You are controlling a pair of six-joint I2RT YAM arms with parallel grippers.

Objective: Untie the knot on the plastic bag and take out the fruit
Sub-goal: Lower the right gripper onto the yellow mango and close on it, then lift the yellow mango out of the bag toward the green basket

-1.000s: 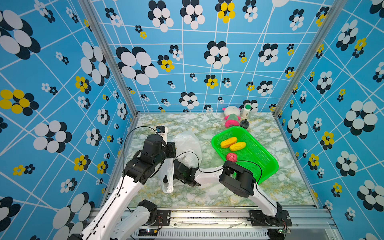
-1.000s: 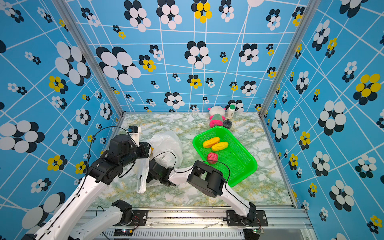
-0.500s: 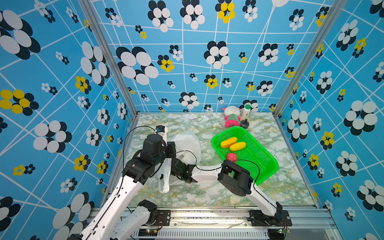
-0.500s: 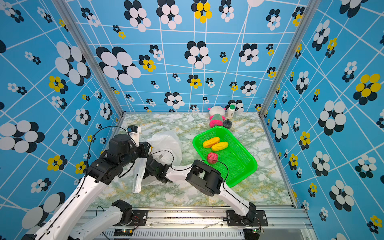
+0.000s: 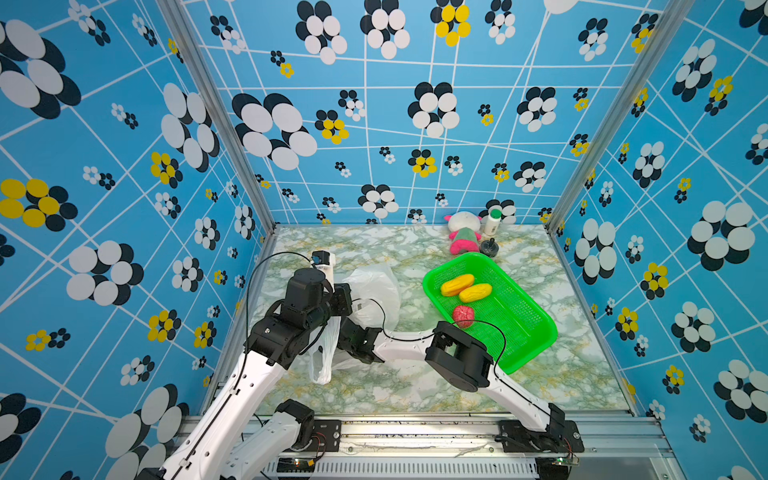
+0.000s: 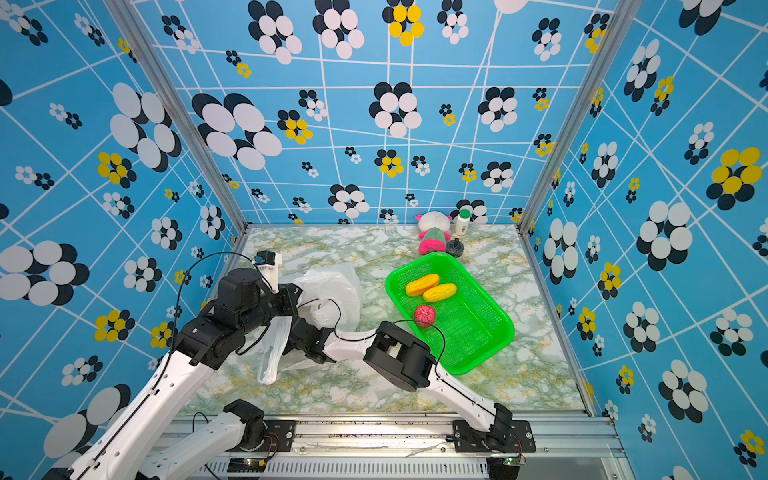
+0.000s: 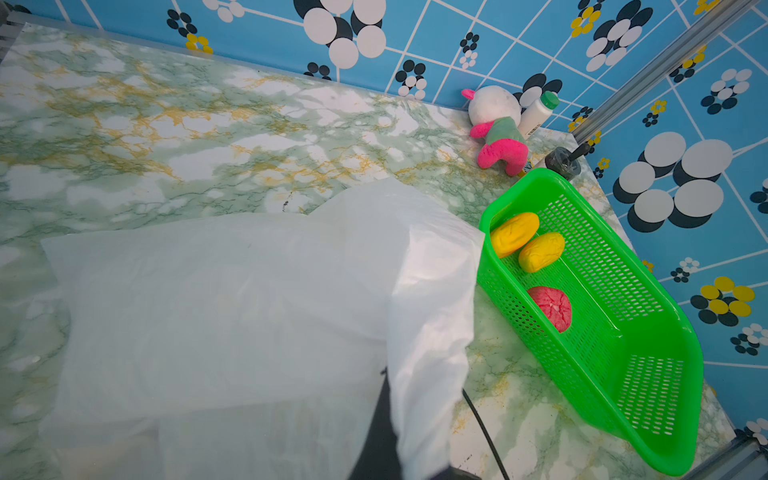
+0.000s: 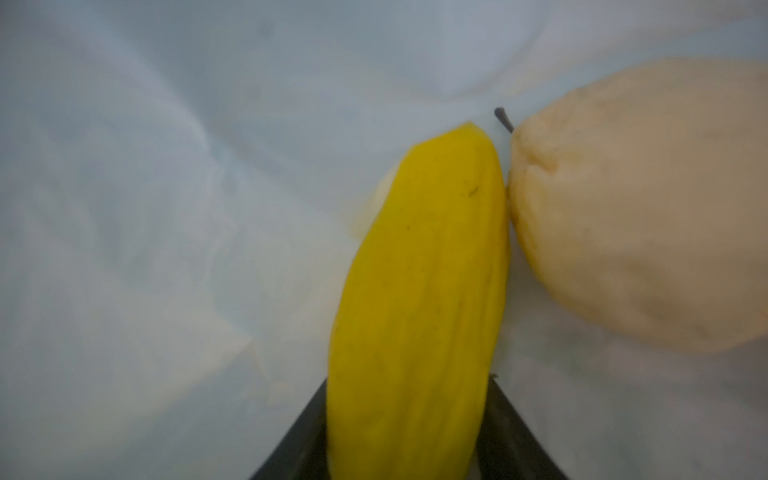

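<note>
Right wrist view: inside the plastic bag [image 8: 166, 166], the right end effector [image 8: 409, 380] pinches a yellow oblong fruit [image 8: 419, 291] between 2 fingers, with a beige pear [image 8: 640, 216] touching it. This looks like the extraction step. Next, draw it straight back out the mouth. The fruit's long axis runs along the fingers, pointed tip deeper in. In a top view the left end effector [image 5: 348, 302], pressed together, seems to hold the bag's rim above the surface [image 5: 415, 390], beside the green basket [image 5: 519, 328].

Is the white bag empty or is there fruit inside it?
Not empty. The right wrist view looks inside the plastic bag and shows a yellow fruit and a beige fruit lying side by side.
</note>
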